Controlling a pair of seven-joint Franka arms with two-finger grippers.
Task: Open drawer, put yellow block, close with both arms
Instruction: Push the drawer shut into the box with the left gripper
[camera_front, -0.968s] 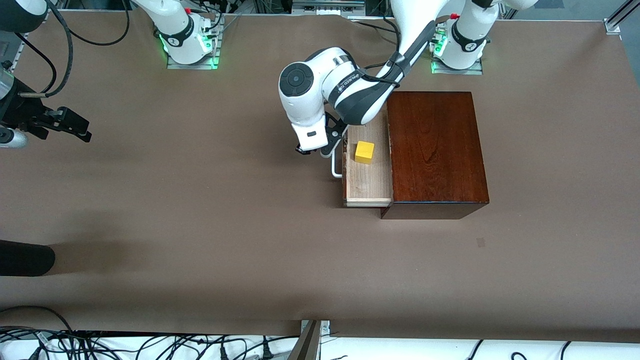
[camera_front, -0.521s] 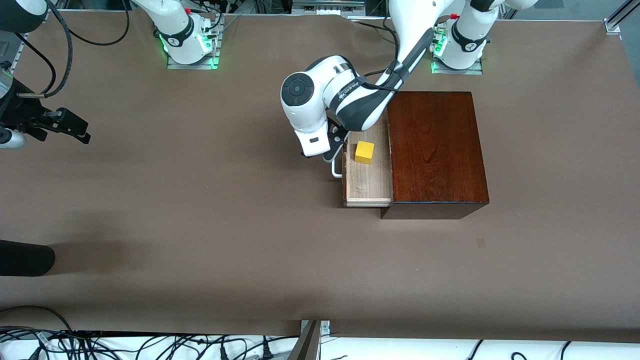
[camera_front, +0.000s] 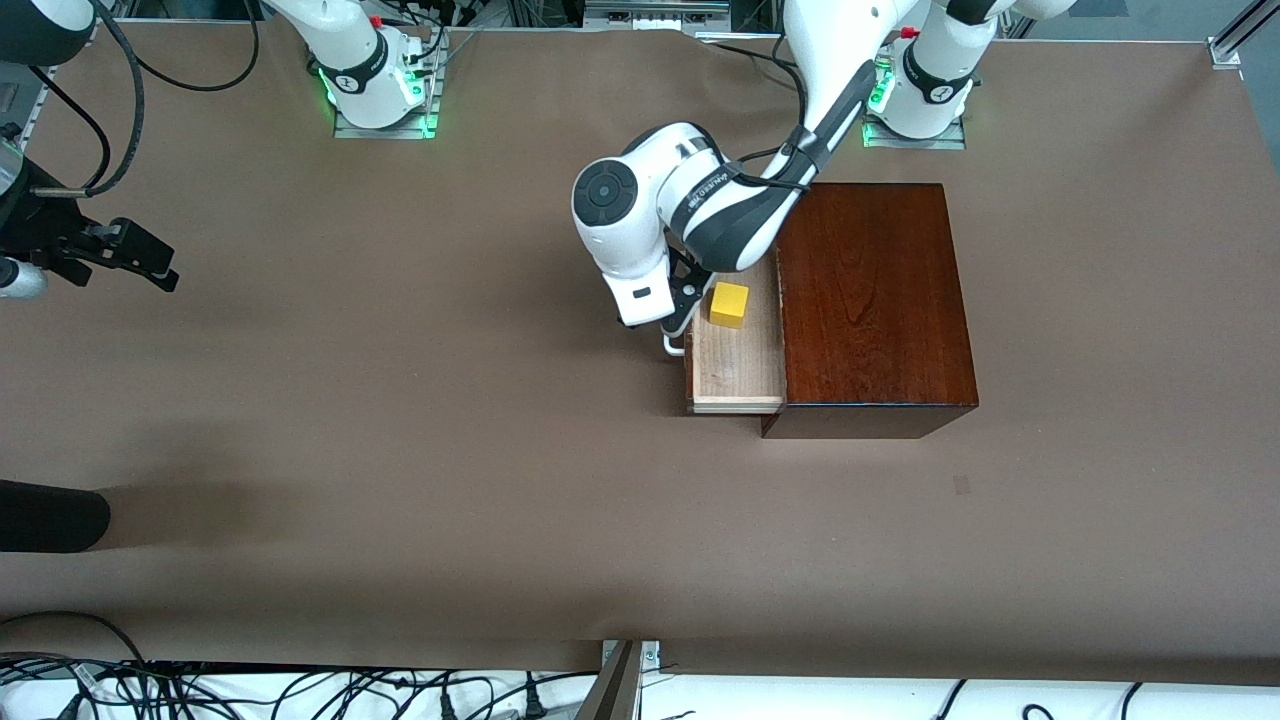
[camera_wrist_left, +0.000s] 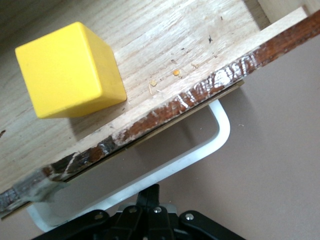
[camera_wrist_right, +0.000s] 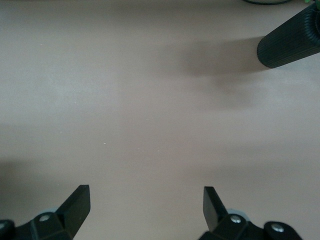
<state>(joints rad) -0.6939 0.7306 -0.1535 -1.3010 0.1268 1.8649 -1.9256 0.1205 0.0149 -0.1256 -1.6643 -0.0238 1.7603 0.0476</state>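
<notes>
The drawer (camera_front: 737, 365) stands pulled out of the dark mahogany box (camera_front: 870, 300) toward the right arm's end of the table. The yellow block (camera_front: 729, 304) rests on its pale wooden floor (camera_wrist_left: 175, 40), close to the dark front edge. My left gripper (camera_front: 683, 312) is shut with nothing between its fingers. In the left wrist view its tips (camera_wrist_left: 151, 192) meet the outer side of the white handle (camera_wrist_left: 200, 155), with the yellow block (camera_wrist_left: 70, 70) just past the drawer front. My right gripper (camera_front: 158, 266) waits open over bare table at the right arm's end, and its fingers (camera_wrist_right: 80, 200) hold nothing.
A black ribbed cylinder (camera_front: 50, 515) juts in over the table edge near the right gripper and also shows in the right wrist view as a black cylinder (camera_wrist_right: 290, 42). Cables lie along the table edge nearest the front camera.
The left gripper has shut and moved in against the drawer handle. Drawer and block have not moved. The right gripper has hardly shifted.
</notes>
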